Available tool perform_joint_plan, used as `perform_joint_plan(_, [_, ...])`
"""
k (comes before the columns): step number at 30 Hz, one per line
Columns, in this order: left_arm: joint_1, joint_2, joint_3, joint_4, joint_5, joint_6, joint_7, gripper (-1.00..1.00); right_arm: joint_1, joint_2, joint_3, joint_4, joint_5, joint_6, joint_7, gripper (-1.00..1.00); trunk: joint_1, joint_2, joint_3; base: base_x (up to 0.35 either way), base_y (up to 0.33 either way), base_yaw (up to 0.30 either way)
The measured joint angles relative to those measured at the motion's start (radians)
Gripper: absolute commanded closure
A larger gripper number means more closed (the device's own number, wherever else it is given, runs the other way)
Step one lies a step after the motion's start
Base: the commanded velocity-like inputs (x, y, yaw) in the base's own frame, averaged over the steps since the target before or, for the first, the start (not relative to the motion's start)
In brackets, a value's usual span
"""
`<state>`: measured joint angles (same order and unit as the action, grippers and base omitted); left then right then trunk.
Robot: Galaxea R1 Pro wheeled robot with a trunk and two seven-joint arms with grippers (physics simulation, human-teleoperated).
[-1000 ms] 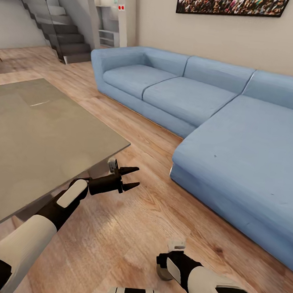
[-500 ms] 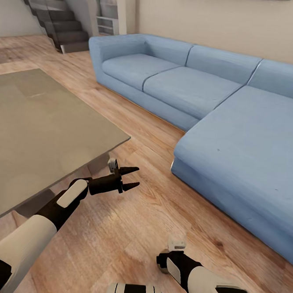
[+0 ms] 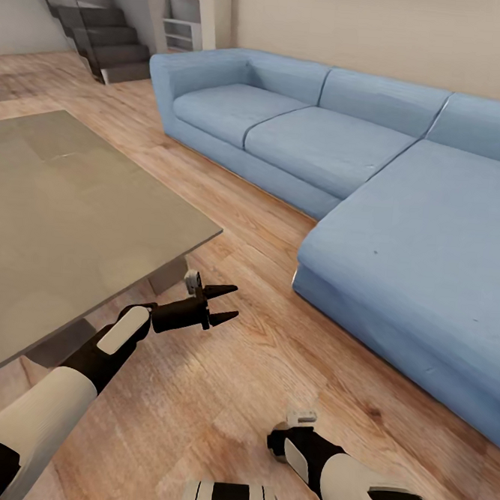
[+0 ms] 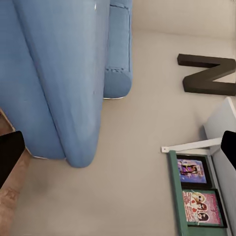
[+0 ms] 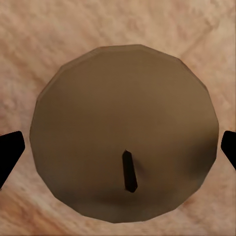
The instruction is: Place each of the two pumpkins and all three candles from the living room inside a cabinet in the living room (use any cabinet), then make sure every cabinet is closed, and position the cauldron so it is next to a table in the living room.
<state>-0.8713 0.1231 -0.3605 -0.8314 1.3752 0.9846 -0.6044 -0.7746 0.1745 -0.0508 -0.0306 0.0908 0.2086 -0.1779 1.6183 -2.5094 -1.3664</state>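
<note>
A candle point(image 5: 124, 133) is seen between the spread tips of the right gripper point(image 3: 289, 439) — untouched, over floor point(image 3: 255, 371) lying bare between table edge point(image 3: 194, 245) and sofa point(image 3: 401, 239); the left gripper point(image 3: 222, 303) is held parted, empty.

The left pincer point(image 3: 229, 303) hangs parted just off the surface's point(image 3: 72, 213) corner — blue sofa point(image 3: 375, 185) beyond, staircase point(image 3: 95, 20) farther back.

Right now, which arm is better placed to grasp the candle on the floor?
Right. The right pincer hangs open straight above the candle, whose wick-topped face lies between its fingertips on the floor. The left pincer, open beside the table, points toward the sofa.
</note>
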Motion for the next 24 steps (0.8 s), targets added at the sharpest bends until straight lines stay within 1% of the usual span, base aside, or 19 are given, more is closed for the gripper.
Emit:
perform_joint_plan(9, [0.0,0.0,0.0,0.0,0.0,0.0,0.0,-1.0,0.0,0.0,0.0,0.0,0.0,0.0,0.0,-1.0,0.004,-0.002,-0.035,0.0,0.0,0.0])
perform_joint_plan(11, [0.0,0.0,0.0,0.0,0.001,0.0,0.0,-1.0,0.0,0.0,0.0,0.0,0.0,0.0,0.0,-1.0,0.004,-0.002,-0.035,0.0,0.0,0.0])
perform_joint_plan(12, [0.0,0.0,0.0,0.0,0.001,0.0,0.0,-1.0,0.0,0.0,0.0,0.0,0.0,0.0,0.0,1.0,0.004,-0.002,-0.035,0.0,0.0,0.0])
perform_joint_plan(24, [0.0,0.0,0.0,0.0,-0.001,0.0,0.0,-1.0,0.0,0.0,0.0,-0.004,0.0,0.0,0.001,1.0,0.004,-0.002,-0.035,0.0,0.0,0.0])
